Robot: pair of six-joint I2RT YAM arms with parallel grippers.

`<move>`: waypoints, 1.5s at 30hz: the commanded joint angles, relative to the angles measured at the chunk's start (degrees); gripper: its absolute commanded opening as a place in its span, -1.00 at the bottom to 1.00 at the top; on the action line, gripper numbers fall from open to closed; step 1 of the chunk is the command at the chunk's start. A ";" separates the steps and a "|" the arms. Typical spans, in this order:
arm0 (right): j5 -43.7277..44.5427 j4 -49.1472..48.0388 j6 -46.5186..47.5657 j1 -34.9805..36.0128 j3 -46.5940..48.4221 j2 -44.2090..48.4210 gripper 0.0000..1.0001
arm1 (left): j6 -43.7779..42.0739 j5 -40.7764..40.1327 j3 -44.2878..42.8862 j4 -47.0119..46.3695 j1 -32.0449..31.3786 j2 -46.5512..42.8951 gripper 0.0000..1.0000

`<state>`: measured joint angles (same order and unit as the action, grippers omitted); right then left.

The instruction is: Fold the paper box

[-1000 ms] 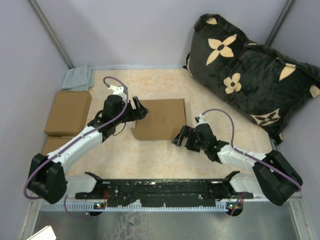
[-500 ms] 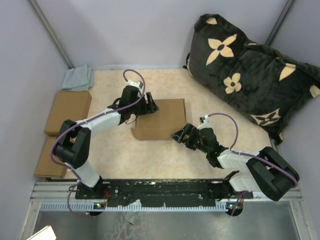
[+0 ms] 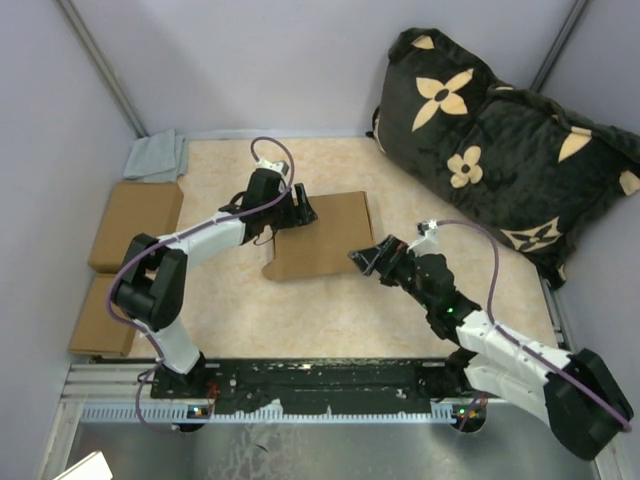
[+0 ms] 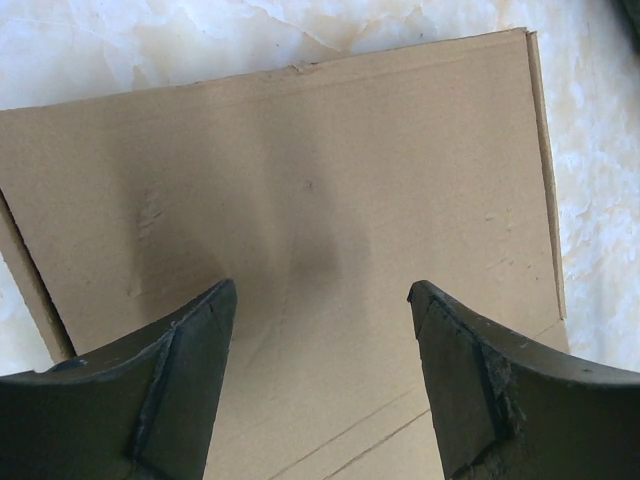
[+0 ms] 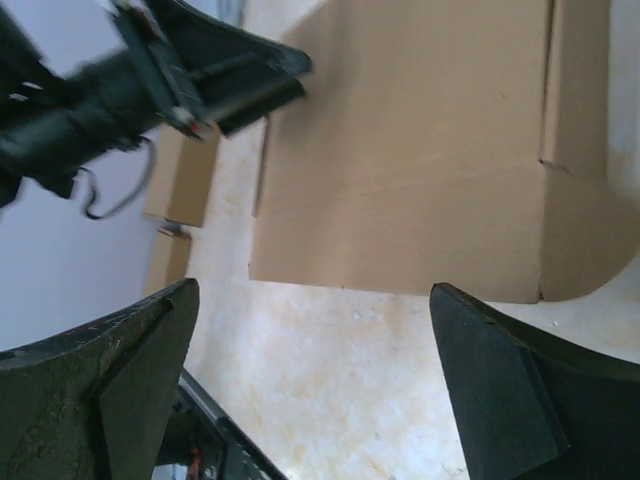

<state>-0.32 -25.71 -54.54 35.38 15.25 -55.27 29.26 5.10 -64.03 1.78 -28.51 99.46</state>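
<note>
The paper box point(image 3: 327, 238) stands on the marbled table as a plain brown cardboard box with side walls and crease lines. My left gripper point(image 3: 303, 212) hovers over its upper left part. In the left wrist view the left gripper point(image 4: 320, 290) is open, its black fingers point(image 4: 180, 380) straddling bare cardboard point(image 4: 330, 170) and holding nothing. My right gripper point(image 3: 362, 256) sits just off the box's lower right corner. In the right wrist view the right gripper point(image 5: 312, 288) is wide open over bare table, with the box point(image 5: 420, 150) just ahead of it.
Two smaller brown cardboard blocks point(image 3: 135, 225) point(image 3: 100, 315) lie along the left wall. A grey cloth point(image 3: 155, 155) sits in the far left corner. A black pillow with tan flowers point(image 3: 500, 140) fills the back right. The left arm point(image 5: 150, 70) shows in the right wrist view.
The left arm moved down and right until its gripper came over the box's upper left, its jaws narrowing a little. The right arm lifted its gripper near the box's lower right corner.
</note>
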 commanded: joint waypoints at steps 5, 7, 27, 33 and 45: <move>4.53 14.16 6.39 -0.48 10.68 9.24 0.99 | -2.01 -0.67 -1.13 4.23 -0.06 3.21 0.54; 5.46 20.20 8.41 -0.53 15.43 6.95 0.99 | -2.03 -0.48 -1.57 5.07 0.01 3.10 0.54; -2.33 54.32 30.19 -6.64 42.77 -22.30 0.98 | -3.45 -0.33 13.95 14.92 0.42 -22.09 0.75; -5.00 51.68 31.43 -6.64 42.19 -22.89 0.96 | -3.54 0.40 16.61 13.11 0.43 -21.30 0.71; -5.29 49.34 32.19 -6.64 41.56 -27.41 0.95 | -4.27 1.22 19.25 14.32 0.41 -23.83 0.67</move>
<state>-4.43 26.85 -23.83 28.69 55.94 -82.56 25.58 5.08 -46.63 16.71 -28.14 77.41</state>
